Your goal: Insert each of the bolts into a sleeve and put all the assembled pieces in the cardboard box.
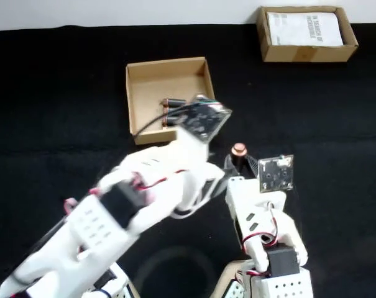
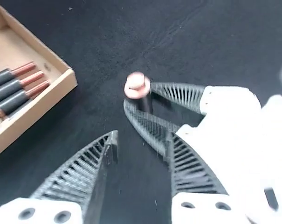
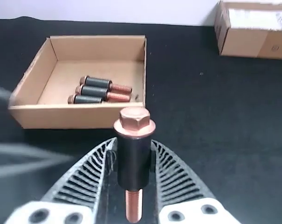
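The right gripper (image 3: 131, 156) is clamping one assembled piece upright. A smooth black cylindrical sleeve (image 3: 131, 163) is sitting between its ribbed, lattice-like black fingers (image 3: 178, 179). The copper-coloured bolt (image 3: 134, 123) is showing its hexagonal flanged head above the sleeve and its threaded tip below. The left gripper (image 2: 141, 140) is hanging just beside it with jaws about half open, holding nothing, one tip lying close to the right arm's fingers.

A strip of matte black table (image 3: 234, 121) cloth is separating both grippers from the near wall of the cardboard box (image 3: 80, 117). The box's plain brown walls are standing low, its top open. Three finished pieces (image 3: 96, 91) are lying side by side inside, taking up a small part of its floor. A second cardboard box (image 1: 306, 54) is sitting well apart at the table's back edge, a printed sheet lying inside.
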{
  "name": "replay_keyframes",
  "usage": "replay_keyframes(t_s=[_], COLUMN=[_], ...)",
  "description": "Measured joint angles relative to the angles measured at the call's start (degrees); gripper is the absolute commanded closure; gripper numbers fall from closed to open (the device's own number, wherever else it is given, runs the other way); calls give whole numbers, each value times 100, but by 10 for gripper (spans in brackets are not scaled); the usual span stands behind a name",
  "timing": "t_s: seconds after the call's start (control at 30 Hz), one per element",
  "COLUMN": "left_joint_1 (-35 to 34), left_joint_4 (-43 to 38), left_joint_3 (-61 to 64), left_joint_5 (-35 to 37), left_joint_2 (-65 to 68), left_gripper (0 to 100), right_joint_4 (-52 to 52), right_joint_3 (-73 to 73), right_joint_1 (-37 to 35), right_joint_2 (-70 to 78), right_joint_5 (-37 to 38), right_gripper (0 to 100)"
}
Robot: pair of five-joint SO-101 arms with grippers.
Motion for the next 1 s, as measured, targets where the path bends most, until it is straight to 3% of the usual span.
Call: replay_keyframes(t_s=[0.17, 0.37, 0.53, 0.7, 0.87, 1.0], left_joint_1=[-466, -2418, -4097, -5213, -5820, -5908], left_joint_4=[914, 905, 193, -484, -712, -738], left_joint_3=[-123, 484, 1723, 3376, 4440, 5002], left_joint_5=[0, -176, -176, -176, -167, -176], left_joint_2=[-1336, -2787, -3956, -5363, -5618, -5697], left_gripper=[991, 991, 991, 991, 991, 991], right_joint_4=[-229, -765, -932, -941, -958, -967], right_joint_3=[-1169, -2822, -4290, -5793, -6954, -7508], right_joint_1=[9, -123, -457, -633, -853, -1064], right_joint_2=[1574, 4255, 6585, 8466, 9837, 10585], right_joint_5=[0, 387, 1433, 2901, 4387, 5055], right_gripper=[991, 991, 991, 991, 991, 991])
